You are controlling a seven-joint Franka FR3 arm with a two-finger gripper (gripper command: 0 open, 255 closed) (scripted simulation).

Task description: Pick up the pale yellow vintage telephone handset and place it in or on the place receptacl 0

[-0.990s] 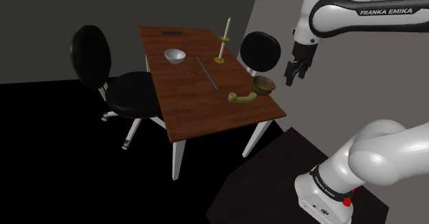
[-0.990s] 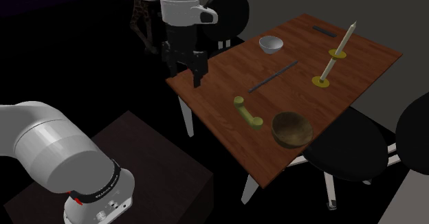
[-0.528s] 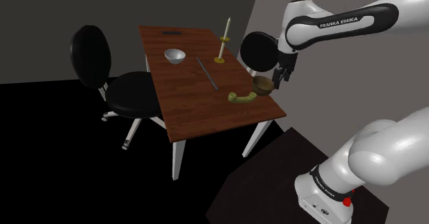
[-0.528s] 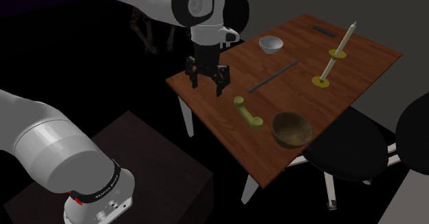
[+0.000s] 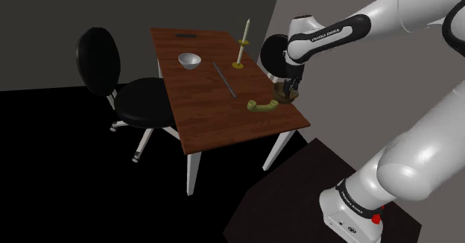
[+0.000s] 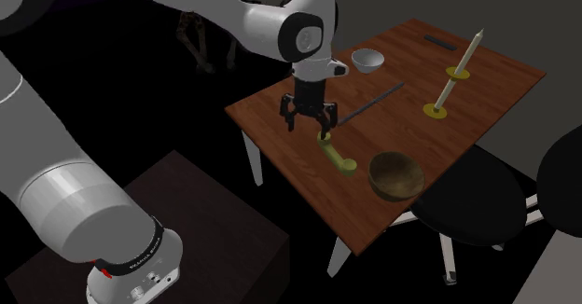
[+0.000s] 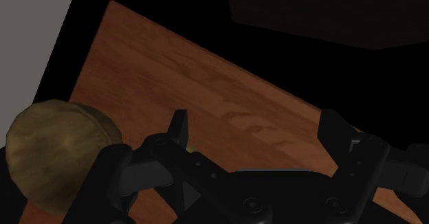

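— Swinging in from the table's edge, the arm now carries its gripper (image 6: 309,130) over the wood, nearer the brown bowl (image 6: 395,175) than half a second ago.
— And the claw?
— Spread wide, black fingers (image 7: 179,130) apart, nothing between them.
— The handset?
— The pale yellow handset (image 6: 335,152) lies flat on the table (image 6: 494,83), just beside the bowl, not touching it. The gripper hangs over the handset's end farther from the bowl.
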